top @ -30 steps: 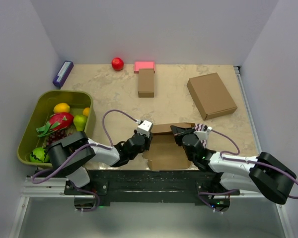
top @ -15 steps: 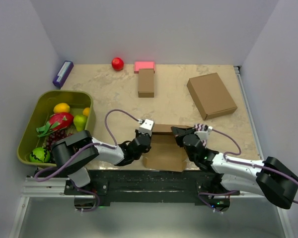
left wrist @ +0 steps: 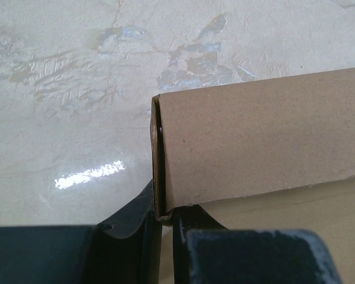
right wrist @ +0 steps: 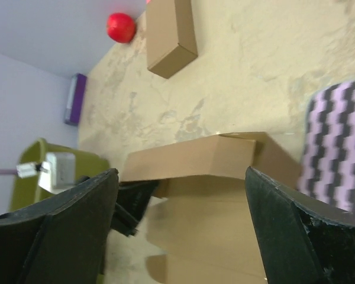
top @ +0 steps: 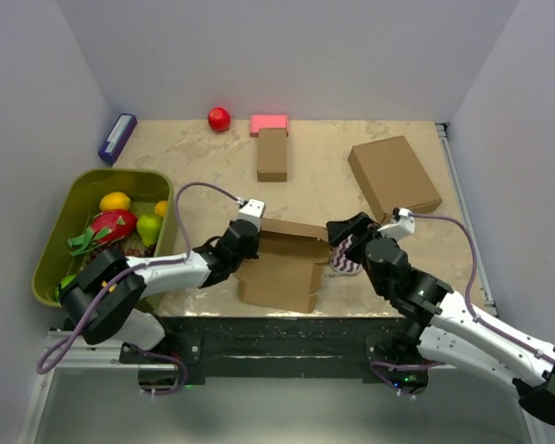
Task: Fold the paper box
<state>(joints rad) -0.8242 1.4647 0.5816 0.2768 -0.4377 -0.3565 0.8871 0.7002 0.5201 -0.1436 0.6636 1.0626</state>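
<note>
the paper box (top: 279,270) sits half-formed near the table's 6 o'clock edge, its rear flap raised. our left gripper (left wrist: 164,220) is pinched tight on just the flap's 9 o'clock corner — so thin a hold could slip or crease the card — while our right gripper (right wrist: 180,173) hangs spread wide at 3 o'clock, holding nothing, so the box may skate on the glossy marbled table (top: 194,176). pale walls close three sides; a fruit bin (top: 120,173) sits at 9 o'clock.
</note>
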